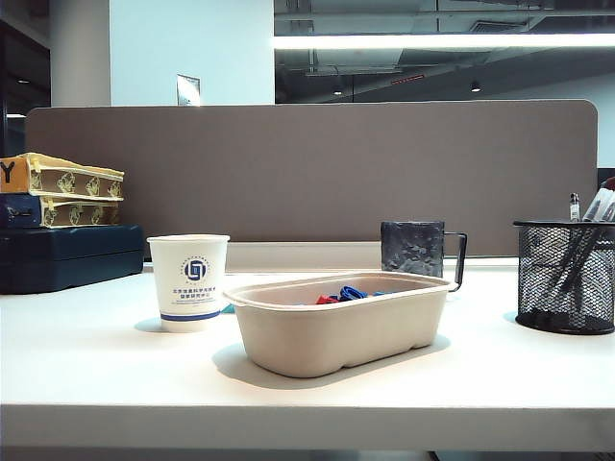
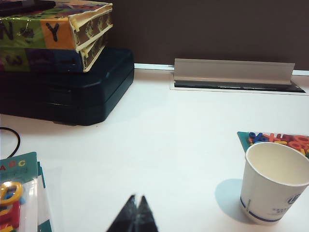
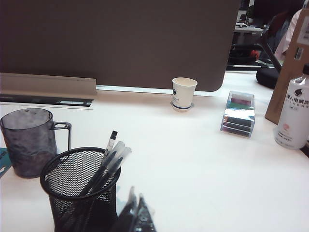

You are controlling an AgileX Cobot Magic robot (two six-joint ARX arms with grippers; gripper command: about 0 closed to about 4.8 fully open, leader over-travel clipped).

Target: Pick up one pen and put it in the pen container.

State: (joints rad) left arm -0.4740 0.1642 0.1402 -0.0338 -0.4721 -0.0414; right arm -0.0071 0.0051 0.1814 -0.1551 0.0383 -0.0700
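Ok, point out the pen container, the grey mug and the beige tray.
pen container point(image 1: 565, 288): exterior view, mesh wall.
grey mug point(image 1: 412, 249): exterior view, front of body.
beige tray point(image 1: 327, 336): exterior view, front wall.

Mug point(image 1: 413, 248) crowds pen container point(image 1: 565, 277); rt side free

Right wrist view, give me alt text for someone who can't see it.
A black mesh pen container holding several pens stands on a white table, just beyond the shut right hand. A grey mug sits beside the container, and a paper cup near the divider.
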